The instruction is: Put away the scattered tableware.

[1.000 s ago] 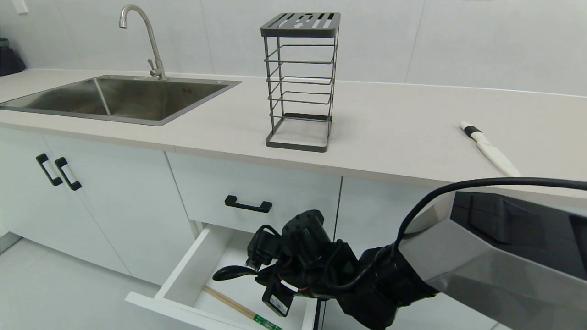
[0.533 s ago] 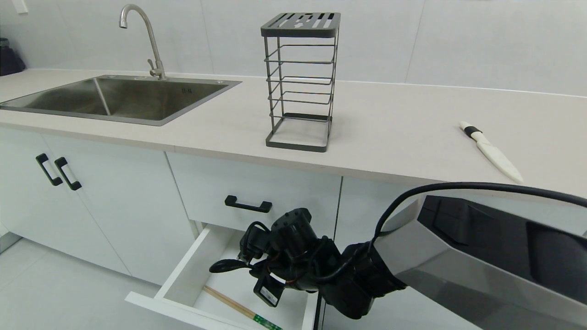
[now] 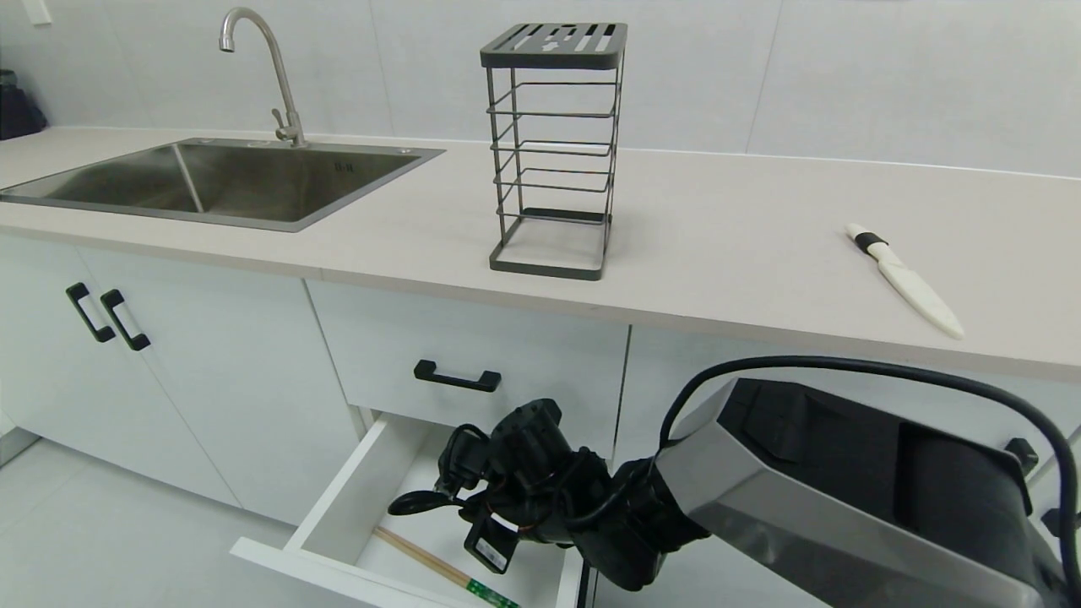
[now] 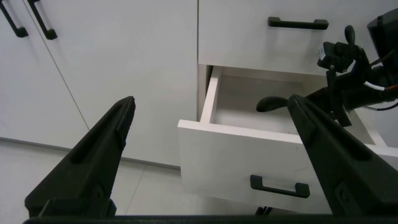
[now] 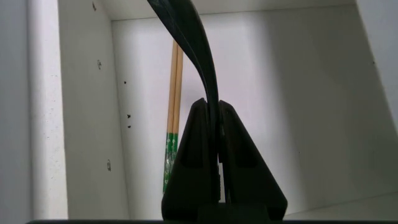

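A black spoon (image 3: 414,502) hangs over the open white drawer (image 3: 331,498), with my right gripper (image 3: 458,500) shut on its handle. In the right wrist view the spoon (image 5: 186,31) rises from the closed fingers (image 5: 198,134) of my right gripper (image 5: 211,109), above the drawer floor (image 5: 280,93). A pair of wooden chopsticks (image 5: 173,93) lies in the drawer near its left wall, also seen as chopsticks (image 3: 422,557) from the head. My left gripper (image 4: 211,102) is open, low beside the drawer front (image 4: 249,149), facing the spoon (image 4: 272,103). A white knife (image 3: 904,280) lies on the counter at the right.
A dark wire rack (image 3: 553,152) stands mid-counter, with a steel sink (image 3: 211,177) and faucet (image 3: 274,72) to its left. A shut drawer with a black handle (image 3: 456,376) sits above the open one. Cabinet doors (image 3: 110,317) are at the left.
My right arm has sunk and shifted a little left, carrying the spoon slightly lower over the open drawer. The knife, once partly hidden by the arm, now shows whole.
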Controlling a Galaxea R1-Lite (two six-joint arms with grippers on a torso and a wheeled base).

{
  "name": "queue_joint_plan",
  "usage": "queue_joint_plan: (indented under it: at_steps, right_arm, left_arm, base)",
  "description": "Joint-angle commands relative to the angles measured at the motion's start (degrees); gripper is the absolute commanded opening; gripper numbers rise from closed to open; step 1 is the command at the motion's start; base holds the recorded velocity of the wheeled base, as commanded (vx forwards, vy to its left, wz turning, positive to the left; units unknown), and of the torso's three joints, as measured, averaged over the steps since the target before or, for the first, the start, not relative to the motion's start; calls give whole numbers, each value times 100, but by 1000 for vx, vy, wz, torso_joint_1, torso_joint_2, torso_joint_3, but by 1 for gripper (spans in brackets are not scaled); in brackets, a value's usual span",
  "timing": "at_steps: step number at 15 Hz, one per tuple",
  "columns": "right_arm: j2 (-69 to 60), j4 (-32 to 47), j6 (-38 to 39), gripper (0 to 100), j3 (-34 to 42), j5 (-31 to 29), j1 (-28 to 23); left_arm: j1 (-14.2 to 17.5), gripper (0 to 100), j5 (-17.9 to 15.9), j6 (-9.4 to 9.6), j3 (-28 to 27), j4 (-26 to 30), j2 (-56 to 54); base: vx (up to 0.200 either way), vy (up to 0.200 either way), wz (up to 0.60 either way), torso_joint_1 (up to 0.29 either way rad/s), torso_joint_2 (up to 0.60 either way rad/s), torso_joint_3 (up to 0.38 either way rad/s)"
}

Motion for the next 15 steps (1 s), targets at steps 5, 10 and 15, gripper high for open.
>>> queue_joint_plan:
  at_steps: [5, 10, 15]
  right_arm:
    - [245, 2, -3, 0, -15, 3, -8]
    - [421, 11, -12, 0, -77, 3, 0]
    - [544, 186, -74, 0, -305, 38, -8]
  left_arm:
    - [0, 100, 0, 0, 0, -1, 7]
    - [0, 100, 0, 0, 0, -1, 7]
    - [0, 100, 0, 0, 0, -1, 7]
  base:
    - [0, 0, 0, 0, 0, 0]
    - [0, 0, 0, 0, 0, 0]
    - [0, 0, 0, 0, 0, 0]
